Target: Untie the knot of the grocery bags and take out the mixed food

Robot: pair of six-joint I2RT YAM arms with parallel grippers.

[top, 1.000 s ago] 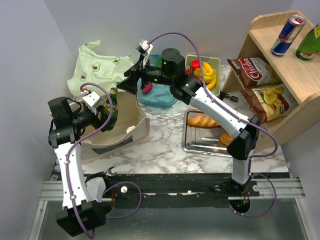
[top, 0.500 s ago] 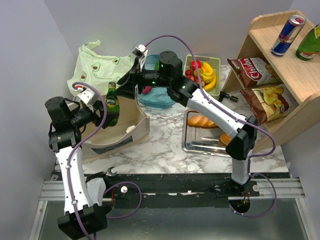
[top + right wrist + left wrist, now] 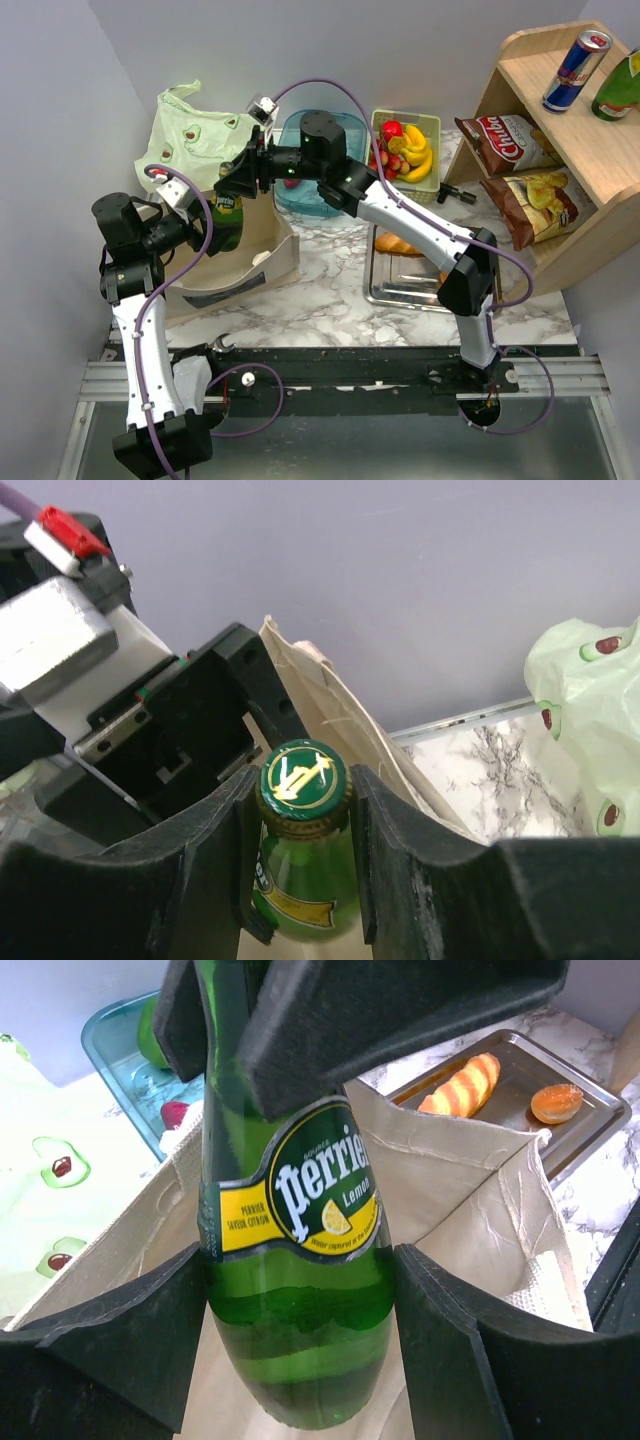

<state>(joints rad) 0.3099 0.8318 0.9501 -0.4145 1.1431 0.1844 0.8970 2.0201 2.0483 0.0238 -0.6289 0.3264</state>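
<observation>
The green bottle [image 3: 310,1190] (likely heavy, slick glass) is clamped low by the left gripper [image 3: 298,1300], with the right gripper [image 3: 305,785] closing on the neck.

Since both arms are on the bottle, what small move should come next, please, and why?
Probably ease the left fingers open: the right fingers look nearly closed on the neck of the green bottle, above the beige tote, so the right arm could lift it away.
</observation>
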